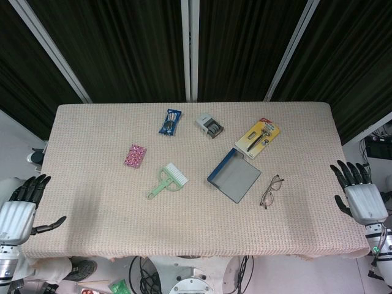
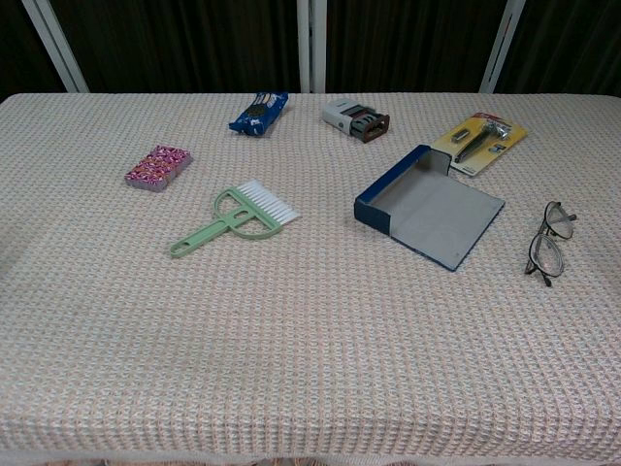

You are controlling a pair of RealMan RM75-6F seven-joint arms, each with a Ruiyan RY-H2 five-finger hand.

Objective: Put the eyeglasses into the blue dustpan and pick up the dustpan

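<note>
The eyeglasses are seen lying folded shut on the woven tabletop, just to the right of the blue dustpan and not touching it; the dustpan rests flat with its open mouth turned toward the eyeglasses. The right robot hand is held over the right edge of the tabletop, well apart from the eyeglasses, released, with its fingers spread and nothing in it. The left robot hand is positioned beside the near left corner, likewise released, fingers apart and nothing grasped. Further left on the tabletop a green brush and a pink packet are laid out; a blue wrapper, a grey stamp-like item and a yellow carded razor are set along the far side.
</note>
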